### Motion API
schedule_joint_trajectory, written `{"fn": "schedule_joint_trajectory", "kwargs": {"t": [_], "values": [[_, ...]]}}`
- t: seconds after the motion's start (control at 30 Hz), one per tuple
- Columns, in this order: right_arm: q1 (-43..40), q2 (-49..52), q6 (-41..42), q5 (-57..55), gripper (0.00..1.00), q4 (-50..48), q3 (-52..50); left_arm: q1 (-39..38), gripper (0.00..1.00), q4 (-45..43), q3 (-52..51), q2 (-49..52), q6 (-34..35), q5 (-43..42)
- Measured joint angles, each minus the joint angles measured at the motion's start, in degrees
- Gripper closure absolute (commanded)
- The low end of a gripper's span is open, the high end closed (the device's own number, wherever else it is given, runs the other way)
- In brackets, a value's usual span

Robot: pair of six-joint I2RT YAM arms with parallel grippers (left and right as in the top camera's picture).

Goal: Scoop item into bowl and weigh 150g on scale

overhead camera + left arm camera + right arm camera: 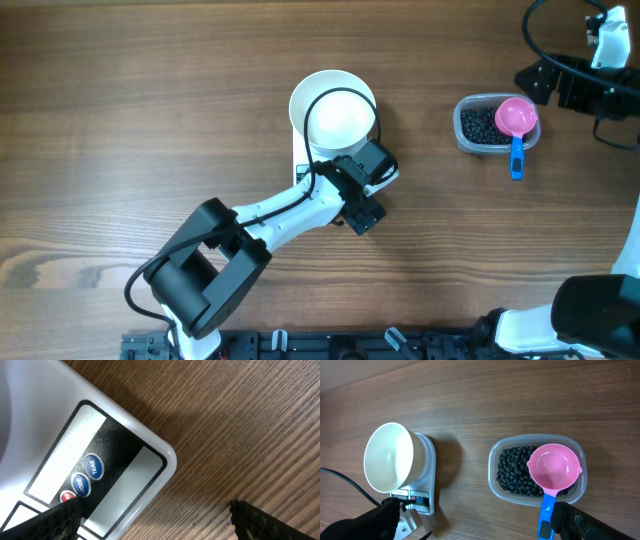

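The white bowl (335, 115) (387, 457) stands empty on the white scale (150, 467) (423, 491), whose body is mostly hidden under it and my left arm in the overhead view. My left gripper (365, 190) (155, 525) is open low over the scale's front corner. One of its fingertips (57, 517) is at the red button beside MODE and TARE, the other over bare wood. The item, black beans (478, 122) (512, 472), fills a clear tub. My right gripper (540, 82) (477, 527) hangs open and empty, high behind the tub.
A pink scoop (517, 117) (554, 466) with a blue handle (546, 515) rests across the clear plastic tub (462, 140) (492, 482), handle pointing toward the table's front. The left arm's black cable loops over the bowl. Bare wood lies between scale and tub.
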State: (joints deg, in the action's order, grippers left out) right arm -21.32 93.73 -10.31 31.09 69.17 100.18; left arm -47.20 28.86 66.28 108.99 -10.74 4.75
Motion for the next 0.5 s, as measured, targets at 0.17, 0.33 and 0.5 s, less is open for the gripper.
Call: {"fn": "schedule_joint_trajectory", "kwargs": {"t": [0.17,0.33,0.5], "values": [[0.00,0.00,0.00,0.00,0.00,-0.02,0.00,0.00,0.00,-1.62,-0.28,0.20,1.09,0.85],[0.00,0.00,0.00,0.00,0.00,-0.02,0.00,0.00,0.00,-1.95,-0.37,0.20,1.73,1.29],[0.00,0.00,0.00,0.00,0.00,-0.02,0.00,0.00,0.00,-2.58,-0.50,0.20,2.49,1.62]]}}
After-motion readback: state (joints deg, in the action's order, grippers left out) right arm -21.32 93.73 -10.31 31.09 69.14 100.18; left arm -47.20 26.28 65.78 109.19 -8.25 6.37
